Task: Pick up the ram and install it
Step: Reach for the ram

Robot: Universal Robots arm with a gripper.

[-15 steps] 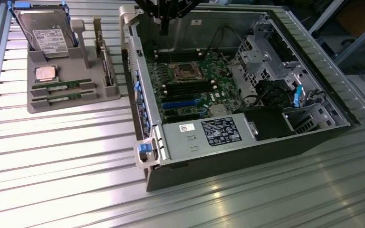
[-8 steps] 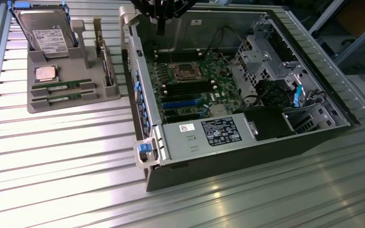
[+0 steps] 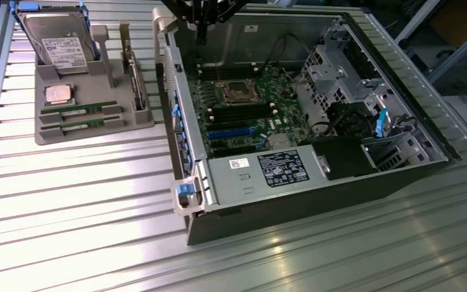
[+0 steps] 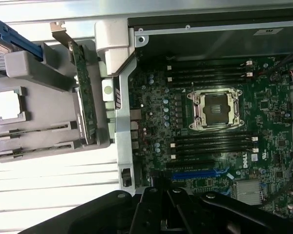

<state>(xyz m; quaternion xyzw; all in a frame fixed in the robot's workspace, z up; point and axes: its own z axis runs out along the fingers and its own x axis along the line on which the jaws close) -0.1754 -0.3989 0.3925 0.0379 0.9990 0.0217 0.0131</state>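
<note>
Currently pre-pick: end effector (image 3: 204, 33) hangs shut and empty above the open case (image 3: 298, 210), the ram (image 3: 81, 110) sits slotted in the grey tray (image 3: 95, 132) on the desk (image 3: 71, 201), well apart, so a grasp needs opened fingers aligned across its thin edge.

Ribbed table (image 3: 71, 201) bears grey tray (image 3: 87, 135), computer case (image 3: 315, 201).

The claw (image 4: 163, 207) was matte black, built of angular linked bars, with small round screws showing at its joints.
</note>
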